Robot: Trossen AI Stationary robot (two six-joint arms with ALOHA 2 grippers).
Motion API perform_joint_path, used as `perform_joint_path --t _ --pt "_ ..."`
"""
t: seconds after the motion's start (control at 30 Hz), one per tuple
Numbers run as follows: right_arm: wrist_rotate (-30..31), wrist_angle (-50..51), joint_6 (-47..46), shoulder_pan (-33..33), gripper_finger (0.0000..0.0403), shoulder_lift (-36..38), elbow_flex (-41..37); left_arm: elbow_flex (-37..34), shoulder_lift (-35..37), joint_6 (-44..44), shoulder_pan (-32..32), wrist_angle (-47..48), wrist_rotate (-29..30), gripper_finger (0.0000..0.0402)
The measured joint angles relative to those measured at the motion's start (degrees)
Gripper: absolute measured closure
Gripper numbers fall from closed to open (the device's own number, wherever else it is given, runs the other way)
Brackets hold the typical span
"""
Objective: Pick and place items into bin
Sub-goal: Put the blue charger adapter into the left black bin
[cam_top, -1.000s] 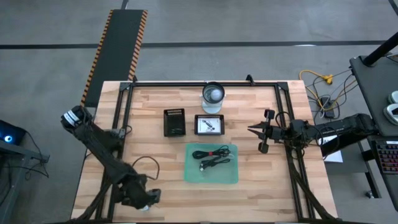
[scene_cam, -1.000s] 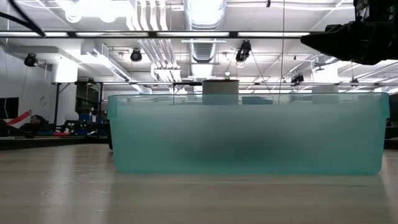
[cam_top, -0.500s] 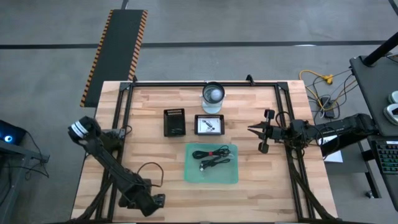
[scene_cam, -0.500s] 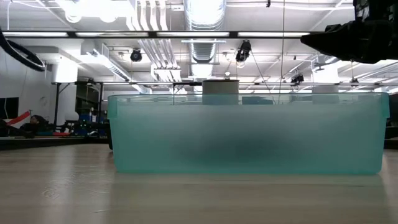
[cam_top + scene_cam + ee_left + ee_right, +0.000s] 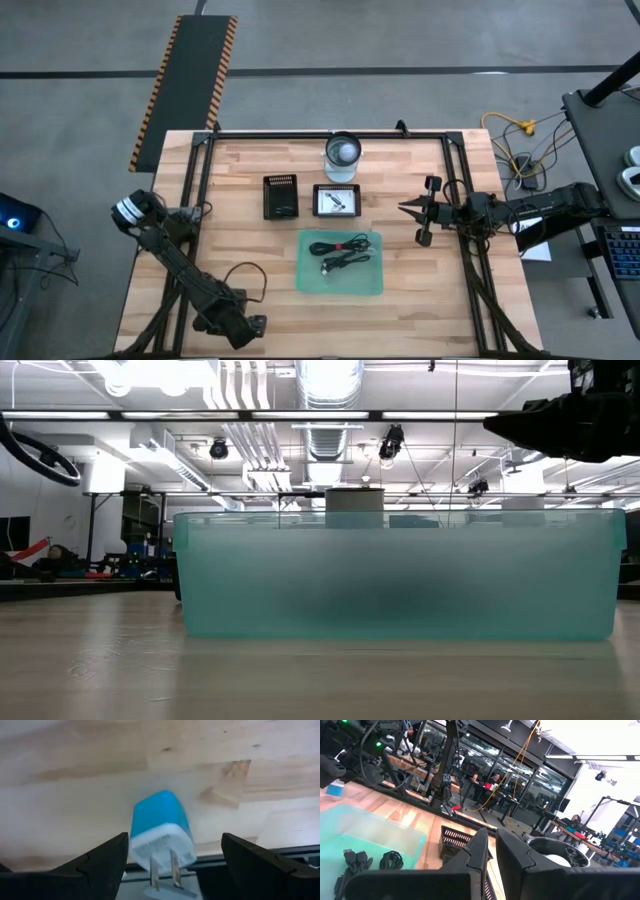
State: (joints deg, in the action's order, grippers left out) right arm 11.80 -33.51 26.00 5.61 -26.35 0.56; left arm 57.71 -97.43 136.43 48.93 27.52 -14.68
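Note:
A small blue-and-white plug charger lies on the wooden table at its near edge, prongs toward the wrist camera. My left gripper is open, one finger on each side of the charger, apart from it; in the high view my left gripper hides the charger. The teal bin holds black coiled cables. My right gripper is shut and hovers right of the bin, holding nothing. A white card is visible in the small dark tray.
A black box, a small dark tray with white contents and a grey round container stand beyond the bin. Black frame rails run along the table's sides. The bin's wall fills the low view.
My left arm has swung, and its gripper has moved a little toward the table's near edge and right, coming over the charger, which now sits under it in the high view. The right arm has kept still.

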Motion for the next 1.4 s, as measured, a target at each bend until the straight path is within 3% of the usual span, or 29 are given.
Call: perform_joint_path --t 0.5,0.77,1.13,1.4 --pt "0.0 0.16 0.09 0.0 0.0376 0.0 0.0 -0.02 -3.48 -12.36 0.0 0.04 -5.55 0.0101" --pt "0.02 0.19 0.11 0.0 0.0376 0.0 0.0 -0.02 -3.6 -18.55 -0.07 1.84 -5.11 0.0101" --pt "0.0 0.18 0.11 -0.01 0.0376 0.0 0.0 0.11 -3.41 -34.26 -0.13 4.01 -2.78 0.0101" --pt "0.01 0.16 0.11 0.0 0.0376 0.0 0.0 0.09 -3.41 -38.07 -0.17 4.02 -2.13 0.0116"
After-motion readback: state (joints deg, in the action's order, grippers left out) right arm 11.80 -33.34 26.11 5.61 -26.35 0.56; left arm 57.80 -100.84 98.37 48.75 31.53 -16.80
